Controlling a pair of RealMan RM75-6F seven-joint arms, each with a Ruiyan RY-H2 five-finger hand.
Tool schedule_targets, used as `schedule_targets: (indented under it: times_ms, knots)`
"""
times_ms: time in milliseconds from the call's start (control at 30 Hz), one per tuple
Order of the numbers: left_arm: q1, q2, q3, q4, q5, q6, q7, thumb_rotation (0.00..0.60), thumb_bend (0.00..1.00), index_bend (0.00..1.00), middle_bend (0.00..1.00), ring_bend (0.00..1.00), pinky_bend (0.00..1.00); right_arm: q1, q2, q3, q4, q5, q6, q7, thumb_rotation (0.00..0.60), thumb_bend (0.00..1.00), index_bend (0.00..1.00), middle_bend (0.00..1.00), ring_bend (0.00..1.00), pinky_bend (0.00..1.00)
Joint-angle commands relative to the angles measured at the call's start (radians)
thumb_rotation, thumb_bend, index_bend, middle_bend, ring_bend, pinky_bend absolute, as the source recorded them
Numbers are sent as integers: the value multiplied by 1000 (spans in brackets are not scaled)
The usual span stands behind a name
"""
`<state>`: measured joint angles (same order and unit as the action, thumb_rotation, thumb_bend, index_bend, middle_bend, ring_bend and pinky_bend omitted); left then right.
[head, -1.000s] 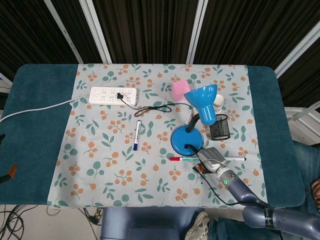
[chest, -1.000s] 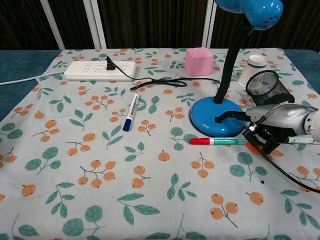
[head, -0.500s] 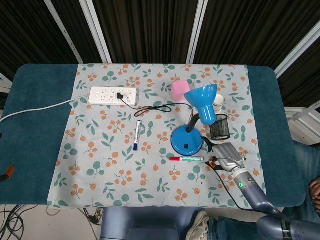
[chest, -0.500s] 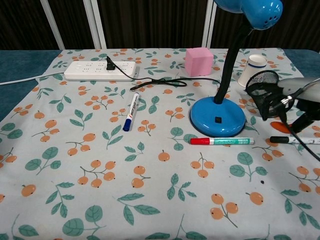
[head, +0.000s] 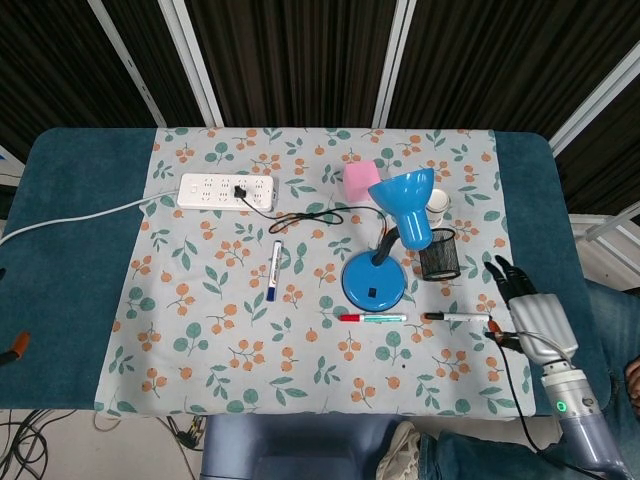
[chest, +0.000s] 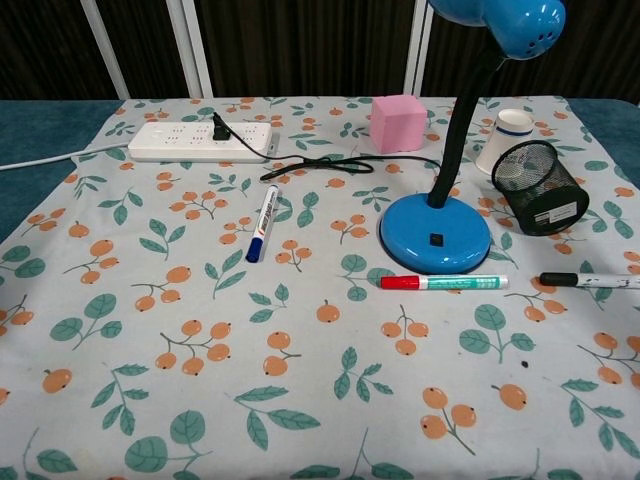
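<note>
Both hands in sight: the right hand (head: 532, 310) shows in the head view only, at the right edge of the table, fingers spread apart, nothing in its grasp.
Left hand: only its fingertips show, at the left edge of the head view.
Nearest thing: a black-capped marker (head: 457, 317) lies flat on the cloth just left of the right hand's fingertips; whether they touch it cannot be told.
Second marker: a red-capped marker (chest: 443, 282) with a green printed barrel lies just in front of the lamp (chest: 436, 232); its print is too small to read.
Third marker: a blue-capped marker (chest: 263, 222) lies mid-cloth, with dark lettering on its white barrel, not legible.
Lamp: blue, round base, black neck, shade tilted over the mesh cup (chest: 540, 187).
Mesh cup: black, with a white label on its lower wall, unreadable.
Behind: a paper cup (chest: 506, 135), a pink cube (chest: 398, 123) and a white power strip (chest: 200, 141) with a black plug in it.
</note>
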<state>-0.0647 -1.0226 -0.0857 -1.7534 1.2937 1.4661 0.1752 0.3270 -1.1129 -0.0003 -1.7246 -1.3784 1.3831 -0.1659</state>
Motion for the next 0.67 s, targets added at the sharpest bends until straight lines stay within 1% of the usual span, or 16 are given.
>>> schedule_targets:
  times_ms: [33,133,267,467,667]
  knots:
    - [-1,-2,2,-2,0,-3,7,600,279,36,40,0,78,-66,1,-27,59,-49,76,53,600,338,32,19,76,5]
    - [-3,-4,6,-5,7,-4,15,600,279,35,40,0,78,-109,-10,-35,102,-67,132,86,600,333,32,19,72,0]
    - [-4,-7,9,-7,11,-5,24,600,279,35,40,0,78,-157,-30,-46,157,-80,181,123,600,292,33,19,68,0]
    - [-9,-14,12,-7,11,-14,40,600,279,36,40,0,78,-179,-49,-31,215,-86,204,150,600,290,34,19,67,0]
    - [-14,-22,20,-9,25,-18,58,600,279,35,40,0,78,-186,-56,-25,220,-97,202,149,600,291,34,19,68,0]
